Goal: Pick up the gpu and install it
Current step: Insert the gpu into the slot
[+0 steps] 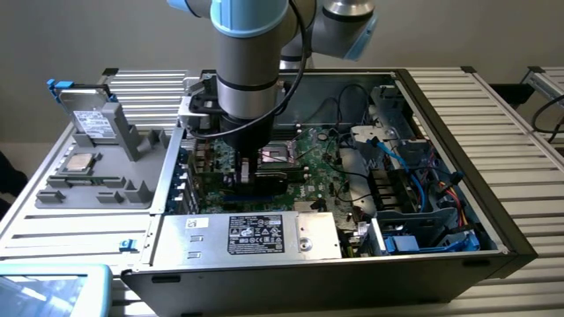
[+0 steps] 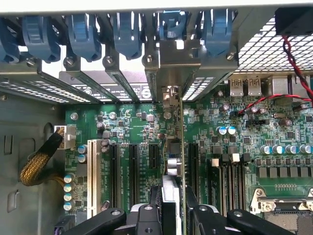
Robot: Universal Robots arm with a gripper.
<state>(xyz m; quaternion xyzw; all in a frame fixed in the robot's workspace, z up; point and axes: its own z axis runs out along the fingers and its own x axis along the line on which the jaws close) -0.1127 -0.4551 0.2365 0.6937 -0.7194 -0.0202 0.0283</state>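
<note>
Reaching down into the open computer case (image 1: 495, 224), the arm (image 1: 251, 59) is seen over the motherboard (image 2: 128, 128). The gpu (image 2: 172, 188) is held upright and edge-on among the board's expansion slots, its silver bracket set at the case's rear wall. The jaws of the gripper (image 2: 171, 208) are clamped partway closed on the card's two faces.

Soft, even light comes from overhead, bright on the ribbed worktop (image 1: 520, 112) and the pale wall behind. The arm (image 1: 251, 66) shadows the motherboard (image 1: 313, 148), and the case (image 1: 264, 281) goes dim in its deeper corners. In the wrist view, white glare burns through the rear vent grille (image 2: 259, 49), the metal end of the gpu (image 2: 174, 152) glints, and the gripper (image 2: 173, 211) stays dark.
</note>
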